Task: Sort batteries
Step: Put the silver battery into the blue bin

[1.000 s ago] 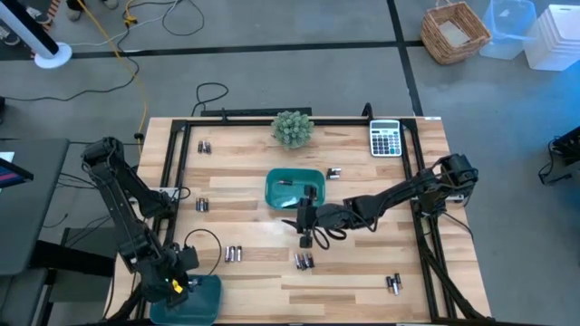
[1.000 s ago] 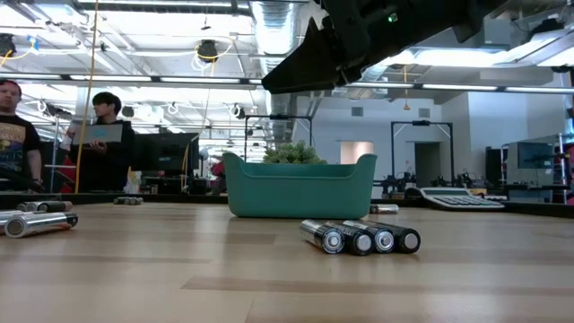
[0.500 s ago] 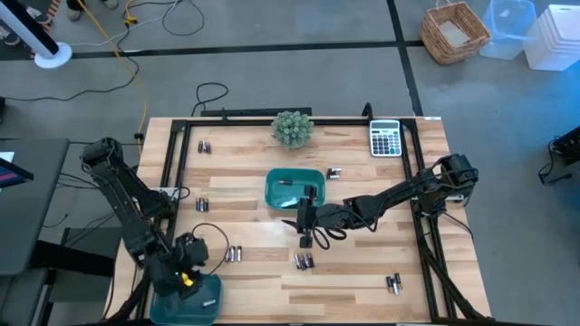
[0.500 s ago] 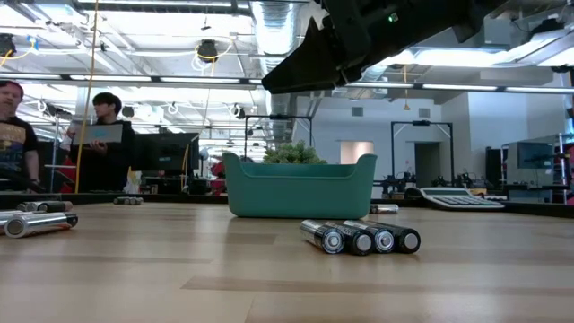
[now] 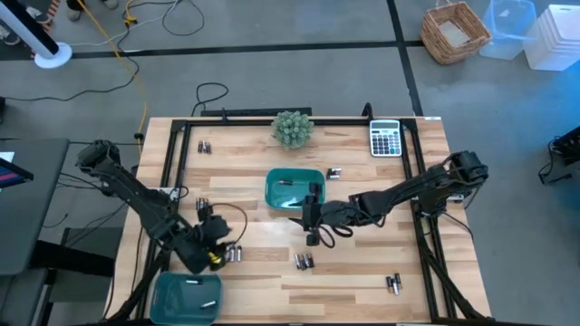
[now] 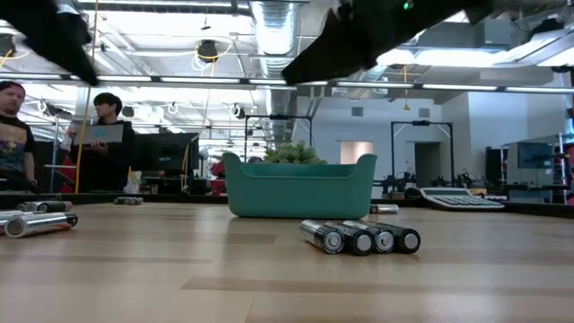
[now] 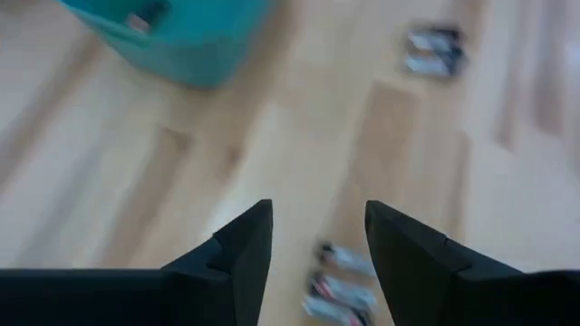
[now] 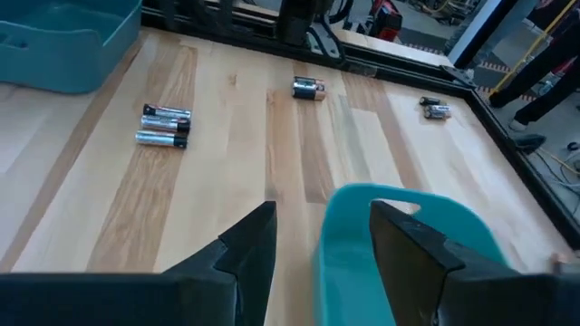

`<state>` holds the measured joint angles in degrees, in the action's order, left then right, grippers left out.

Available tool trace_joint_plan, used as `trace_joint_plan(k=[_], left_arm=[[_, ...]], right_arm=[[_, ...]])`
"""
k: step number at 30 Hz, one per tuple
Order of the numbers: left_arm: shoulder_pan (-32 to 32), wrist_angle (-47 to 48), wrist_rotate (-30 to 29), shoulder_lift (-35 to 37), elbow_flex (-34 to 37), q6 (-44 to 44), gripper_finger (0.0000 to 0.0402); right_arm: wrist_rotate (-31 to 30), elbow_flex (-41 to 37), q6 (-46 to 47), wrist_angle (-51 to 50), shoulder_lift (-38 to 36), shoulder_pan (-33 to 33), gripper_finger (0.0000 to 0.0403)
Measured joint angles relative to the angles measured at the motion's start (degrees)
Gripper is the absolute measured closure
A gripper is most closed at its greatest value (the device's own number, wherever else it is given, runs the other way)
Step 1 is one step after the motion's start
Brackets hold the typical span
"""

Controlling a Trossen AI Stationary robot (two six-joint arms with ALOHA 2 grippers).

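A: Batteries lie in small clusters across the tabletop: one cluster (image 7: 340,292) sits just ahead of the left arm's fingers (image 7: 237,252), nearly between their tips, and another (image 7: 435,52) lies well beyond them.

B: And those fingers?

A: Spread, with nothing between them. The left gripper (image 5: 210,253) hangs just beside that near cluster (image 5: 235,254), so I judge it is lining up to pick there. The teal tray (image 5: 188,297) at the tabletop's near left corner is close by, a short carry for whatever it lifts.

B: The right arm?

A: Its gripper (image 5: 312,215) hovers at the near rim of the central teal bin (image 5: 275,190). From its wrist, the fingers (image 8: 246,243) are spread and empty, with the bin's rim (image 8: 412,206) right past the tips. It looks placed for a drop, though I see nothing held.

B: Any cells in reach of it?

A: A group of four (image 5: 304,261) lies on the near side of its fingers, side by side, and in the low view (image 6: 360,238) they lie touching in a row. Others sit far off near the frame (image 8: 308,88).
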<state>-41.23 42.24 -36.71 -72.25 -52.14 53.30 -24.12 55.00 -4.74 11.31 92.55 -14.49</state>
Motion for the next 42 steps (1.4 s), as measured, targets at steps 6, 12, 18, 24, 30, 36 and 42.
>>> trace_joint_plan(k=[6,12,18,24,30,36,42], left_arm=[[6.10,-4.53,-2.22,0.00,0.00,-7.55,0.0230],[10.39,-12.62,7.54,-0.02,0.02,-20.44,0.0230],[12.15,-12.26,18.35,-2.92,0.02,-23.03,0.0207],[12.20,-12.10,23.42,-9.11,0.02,-19.03,0.0168],[12.67,-8.81,22.80,-9.51,0.02,-7.06,0.0169],[12.72,-7.41,23.48,-10.37,0.02,10.56,0.0192],[11.81,-8.60,24.34,-10.49,0.02,16.19,0.0218]], right_arm=[[-0.11,-1.21,-2.97,-1.93,-6.13,1.24,0.0210],[-0.14,-7.05,-2.45,0.73,-11.09,3.55,0.0210],[-0.18,-12.02,-1.14,3.96,-13.99,5.31,0.0210],[-0.20,-12.44,-1.13,4.15,-14.21,6.09,0.0210],[-0.20,-12.44,-1.32,4.28,-13.36,6.02,0.0210],[-0.20,-12.45,-1.30,4.15,-13.33,6.04,0.0210],[-0.19,-12.44,-1.44,4.14,-13.31,6.34,0.0210]])
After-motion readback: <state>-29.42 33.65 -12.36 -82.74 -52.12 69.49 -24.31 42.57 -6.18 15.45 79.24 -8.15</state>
